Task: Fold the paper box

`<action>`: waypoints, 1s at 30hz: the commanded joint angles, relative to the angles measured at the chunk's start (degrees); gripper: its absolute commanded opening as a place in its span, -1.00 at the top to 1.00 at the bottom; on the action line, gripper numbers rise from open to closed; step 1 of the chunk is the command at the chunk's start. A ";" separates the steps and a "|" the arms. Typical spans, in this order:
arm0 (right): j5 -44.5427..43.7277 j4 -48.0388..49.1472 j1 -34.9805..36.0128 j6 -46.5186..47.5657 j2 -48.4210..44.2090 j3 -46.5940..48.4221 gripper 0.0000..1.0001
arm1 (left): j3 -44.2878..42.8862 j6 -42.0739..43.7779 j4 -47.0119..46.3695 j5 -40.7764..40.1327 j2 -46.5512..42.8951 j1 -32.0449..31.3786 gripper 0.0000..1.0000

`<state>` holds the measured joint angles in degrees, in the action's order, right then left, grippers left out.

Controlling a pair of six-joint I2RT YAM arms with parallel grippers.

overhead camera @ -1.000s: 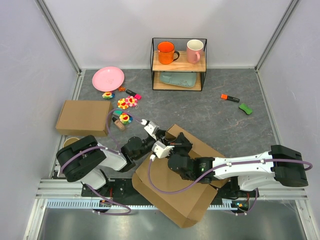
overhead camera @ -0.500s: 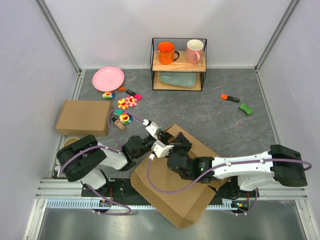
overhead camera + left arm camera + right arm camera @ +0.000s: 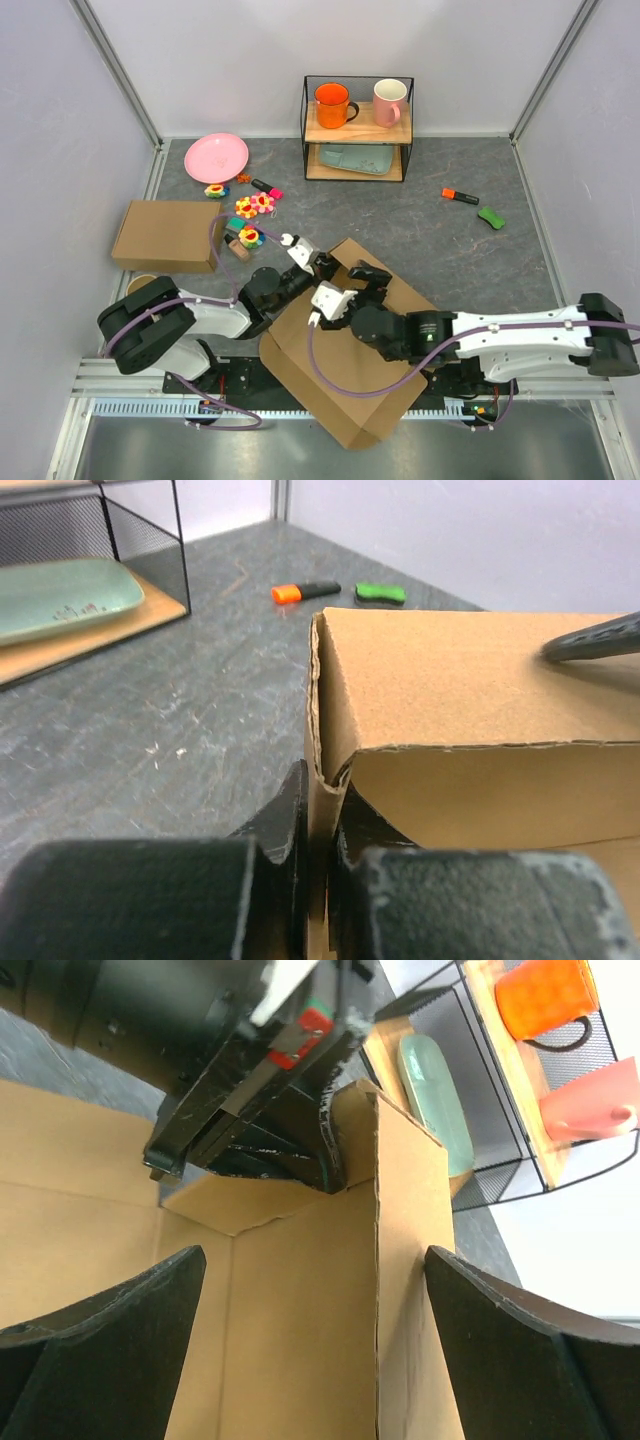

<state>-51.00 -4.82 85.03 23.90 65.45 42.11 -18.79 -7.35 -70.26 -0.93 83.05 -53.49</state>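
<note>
The paper box, brown corrugated cardboard with raised walls, lies at the table's near edge between the two arms. My left gripper is shut on the upright wall at the box's far corner; in the left wrist view the card is pinched between the black fingers of that gripper. My right gripper hovers just over the same corner and stands wide open. In the right wrist view this gripper straddles the folded wall of the box, and the left gripper's fingers show beyond it.
A second closed cardboard box sits at the left. Small toys and a pink plate lie behind it. A wire shelf holds an orange mug, a pink mug and a green dish. An orange marker lies at the right.
My left gripper has shut on the box's corner wall. My right gripper has let go and opened wide, and its arm has moved a little. The box shifted slightly.
</note>
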 commanded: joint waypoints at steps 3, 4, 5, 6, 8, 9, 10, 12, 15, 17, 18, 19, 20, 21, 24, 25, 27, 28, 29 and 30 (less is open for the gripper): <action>6.97 -8.70 0.31 -6.23 -7.78 7.72 -0.96 | -3.45 1.99 -1.29 -1.35 -4.12 -0.21 0.96; 6.97 -9.24 0.39 -6.41 -8.49 8.42 -0.96 | -3.97 2.43 -0.24 -1.53 -4.29 -0.21 0.96; 6.88 -9.68 0.40 -6.41 -10.15 9.39 -0.96 | -4.24 2.69 1.51 -2.05 -4.38 -0.29 0.96; 6.80 -9.94 0.40 -6.76 -11.12 9.74 -0.96 | -4.94 2.87 2.75 -2.23 -4.47 -0.21 0.96; 6.97 -9.86 0.31 -7.29 -14.28 10.19 -0.96 | -5.56 3.57 6.25 -3.11 -4.47 -0.29 0.97; 7.32 -9.25 0.31 -7.72 -15.34 10.10 -0.96 | -6.43 3.75 7.49 -3.72 -4.38 -0.29 0.96; 7.50 -8.55 0.39 -8.16 -16.40 9.93 -0.96 | -6.79 3.75 8.55 -4.51 -4.38 -0.29 0.97; 7.41 -5.66 0.40 -10.53 -19.30 9.66 -0.96 | -7.57 3.32 10.93 -7.93 -3.86 -0.29 0.96; 1.27 1.03 -0.22 -14.40 -20.98 8.61 -0.96 | -8.46 2.26 13.38 -13.29 -2.98 -0.29 0.96; -1.37 2.70 -3.20 -19.14 -18.19 9.30 -0.84 | -8.72 1.56 14.44 -18.02 -2.36 -0.29 0.96; -0.94 2.71 -4.69 -21.33 -16.77 9.83 -0.78 | -8.46 0.51 14.54 -19.97 -2.10 -0.29 0.97; -0.33 2.71 -8.01 -25.35 -13.71 10.97 -0.52 | -8.20 -0.02 14.36 -21.99 -1.84 -0.29 0.97; 0.63 2.71 -9.70 -28.00 -12.38 11.59 -0.34 | -8.02 -0.29 13.84 -25.40 -1.49 -0.29 0.97; 4.30 3.15 -11.54 -30.21 -11.15 11.85 -0.14 | -7.32 -0.55 12.70 -27.18 -1.13 -0.21 0.96; 15.53 7.10 -20.50 -37.95 -7.10 11.86 0.48 | -6.36 -0.30 10.15 -32.81 0.88 -0.29 0.96; 18.02 7.71 -24.53 -39.96 -4.22 12.38 0.62 | -6.09 0.06 7.53 -33.95 1.67 -0.29 0.96; 21.37 9.38 -27.98 -44.10 -1.22 12.82 0.69 | -5.39 0.23 5.41 -34.31 3.78 -0.29 0.97; 25.13 10.17 -30.60 -45.16 1.67 12.74 0.74 | -5.21 0.15 3.92 -34.40 4.40 -0.29 0.97; 26.56 12.53 -31.59 -46.21 2.74 12.39 0.76 | -4.86 0.06 2.94 -34.40 5.80 -0.29 0.97; 27.61 14.12 -32.03 -46.49 3.80 11.86 0.77 | -4.60 0.15 2.15 -34.40 6.42 -0.29 0.96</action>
<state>-34.09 1.13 57.47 -13.80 65.58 52.66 -24.51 -6.15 -58.76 -30.02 86.76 -53.65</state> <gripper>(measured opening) 0.130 0.080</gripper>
